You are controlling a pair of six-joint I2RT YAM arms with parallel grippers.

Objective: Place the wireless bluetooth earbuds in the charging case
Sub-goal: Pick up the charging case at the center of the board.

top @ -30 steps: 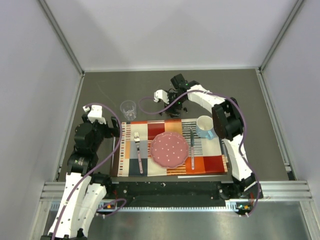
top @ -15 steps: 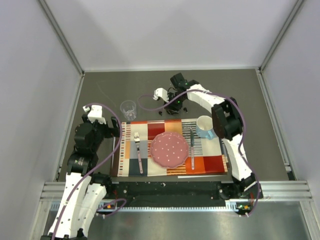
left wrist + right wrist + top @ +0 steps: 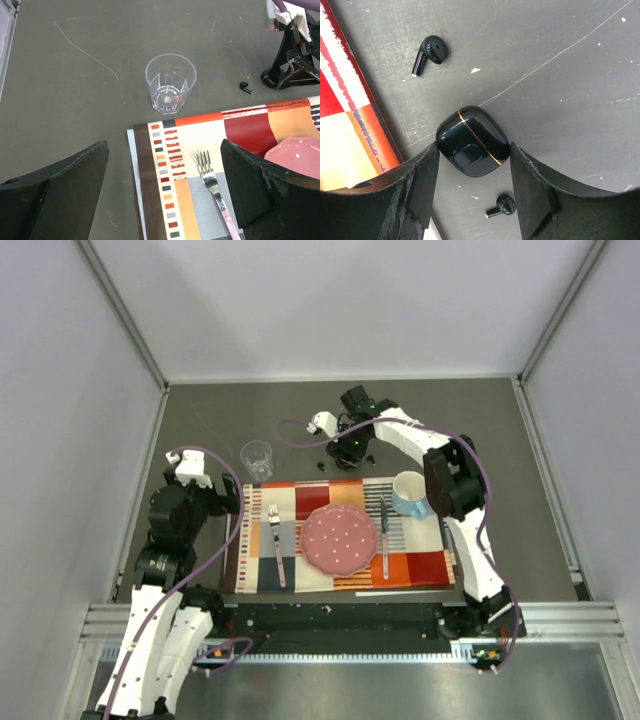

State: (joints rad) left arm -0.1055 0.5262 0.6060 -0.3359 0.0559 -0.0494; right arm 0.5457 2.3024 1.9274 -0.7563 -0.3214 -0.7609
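The right gripper [image 3: 473,167] squeezes the shut charging case [image 3: 470,132] on the table [image 3: 560,100], just past the placemat's [image 3: 350,130] far edge. One earbud [image 3: 431,52] and the other earbud [image 3: 502,205] lie loose beside it. The left gripper [image 3: 165,195] is wide open and empty.

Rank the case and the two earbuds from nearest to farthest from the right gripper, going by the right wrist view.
1. The case, between the right gripper's fingers, touching both.
2. The lower earbud, just below the case, between the fingers.
3. The upper earbud, upper left, outside the fingers, near the placemat.
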